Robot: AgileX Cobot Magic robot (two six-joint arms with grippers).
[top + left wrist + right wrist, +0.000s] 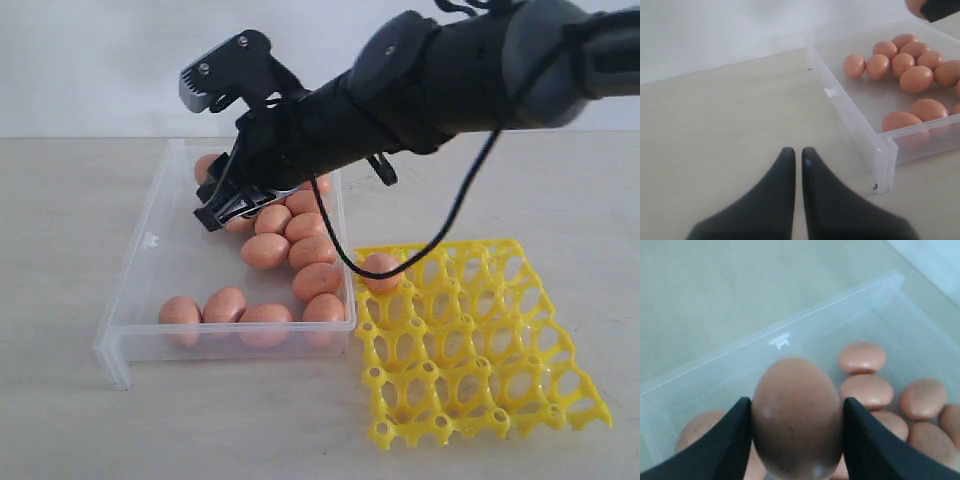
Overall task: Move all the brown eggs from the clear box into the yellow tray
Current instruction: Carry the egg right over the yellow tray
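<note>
Above the clear box [135, 285], my right claw [796, 440] grips one brown egg [796, 410] between its two fingers. The other brown eggs [265, 250] lie in the box (one egg [380, 270] sits already in the yellow tray [428, 370]). My left claw [797, 156] has its fingers pressed together, holding nothing, over the table [715, 125].
</note>
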